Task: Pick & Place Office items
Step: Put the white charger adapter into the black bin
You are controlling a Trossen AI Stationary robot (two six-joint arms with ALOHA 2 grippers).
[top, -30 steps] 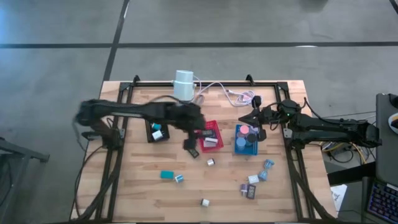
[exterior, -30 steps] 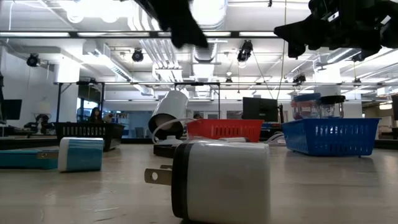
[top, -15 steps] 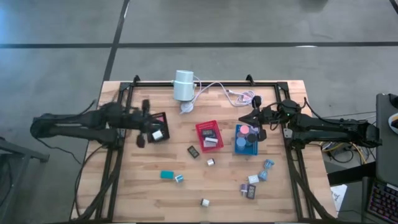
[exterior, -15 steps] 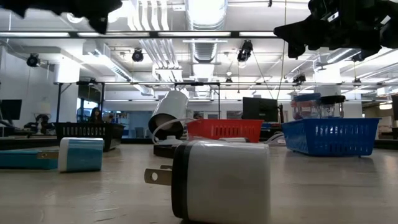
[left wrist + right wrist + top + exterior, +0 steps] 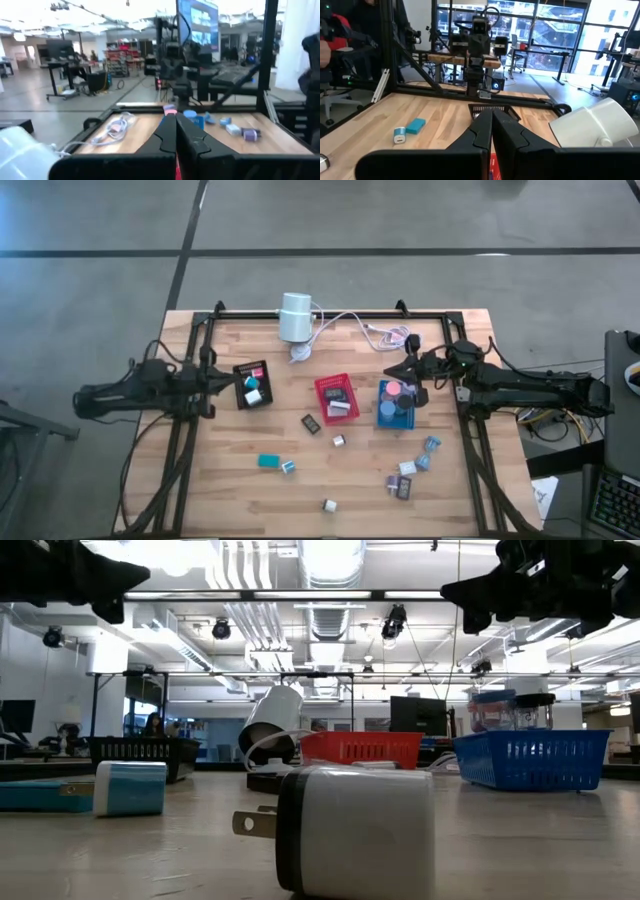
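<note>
Bare wood lies between teal block (image 5: pixel 268 461) and charger (image 5: pixel 329 505) — trays (image 5: pixel 336 398) (mid-table) stand behind.

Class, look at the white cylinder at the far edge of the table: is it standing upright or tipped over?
Tipped over. In the low view the white cylinder leans with its dark open mouth facing down toward the table, its cable trailing beside it.
</note>
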